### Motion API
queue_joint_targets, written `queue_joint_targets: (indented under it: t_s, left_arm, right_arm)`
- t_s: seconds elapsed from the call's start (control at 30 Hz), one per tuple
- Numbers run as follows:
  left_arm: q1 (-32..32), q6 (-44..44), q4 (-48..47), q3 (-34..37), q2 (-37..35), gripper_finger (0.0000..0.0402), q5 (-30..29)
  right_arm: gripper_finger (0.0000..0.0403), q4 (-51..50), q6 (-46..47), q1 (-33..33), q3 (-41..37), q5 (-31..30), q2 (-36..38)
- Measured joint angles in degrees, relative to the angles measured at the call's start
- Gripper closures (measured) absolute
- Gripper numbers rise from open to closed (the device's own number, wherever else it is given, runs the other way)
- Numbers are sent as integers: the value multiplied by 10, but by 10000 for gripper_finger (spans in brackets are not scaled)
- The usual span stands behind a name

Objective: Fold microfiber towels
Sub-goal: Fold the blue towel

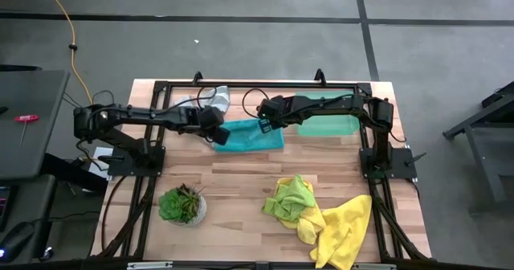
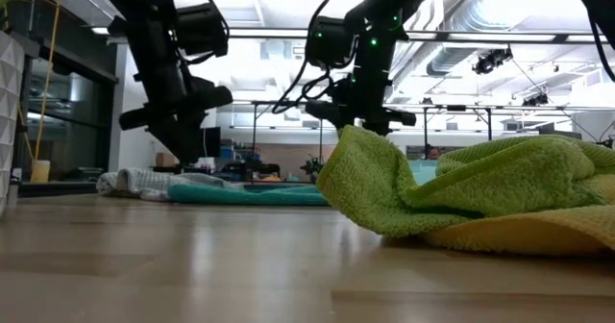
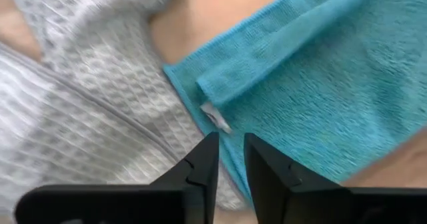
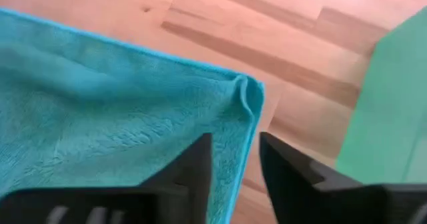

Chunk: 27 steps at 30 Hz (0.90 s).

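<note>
A teal towel (image 1: 249,135) lies flat on the wooden table at the far middle, doubled into a wide strip. My left gripper (image 3: 230,147) hovers over its left corner (image 3: 200,91), where a small white tag shows. Its fingers stand a little apart with nothing between them. My right gripper (image 4: 235,151) hovers over the towel's right corner (image 4: 247,91), open and empty. A pale grey-white towel (image 1: 215,98) lies crumpled just beyond the left corner.
A flat green tray (image 1: 329,117) lies right of the teal towel. A lime green towel (image 1: 291,198) and a yellow towel (image 1: 341,230) lie heaped at the near right. A potted plant (image 1: 182,204) stands at the near left. Bare wood lies between them.
</note>
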State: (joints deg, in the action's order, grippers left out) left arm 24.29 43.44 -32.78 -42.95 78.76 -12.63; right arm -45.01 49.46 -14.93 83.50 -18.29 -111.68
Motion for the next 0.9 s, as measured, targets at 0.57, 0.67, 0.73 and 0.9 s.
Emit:
queue_joint_targets:
  t_s: [0.57, 0.67, 0.73, 0.9]
  left_arm:
    - [3, -152, 25, -35, -11, 280, 52]
    - [-7, -146, 76, -5, -11, 289, 70]
    - [-9, -138, 99, 11, -11, 299, 76]
    - [-8, -132, 132, 40, 1, 352, 72]
  right_arm:
    - [164, -18, -212, 23, 0, 76, 30]
    - [165, 7, -241, 36, 0, 94, 30]
    - [171, 17, -246, 40, 0, 113, 29]
    - [233, -7, -219, 42, 0, 136, 16]
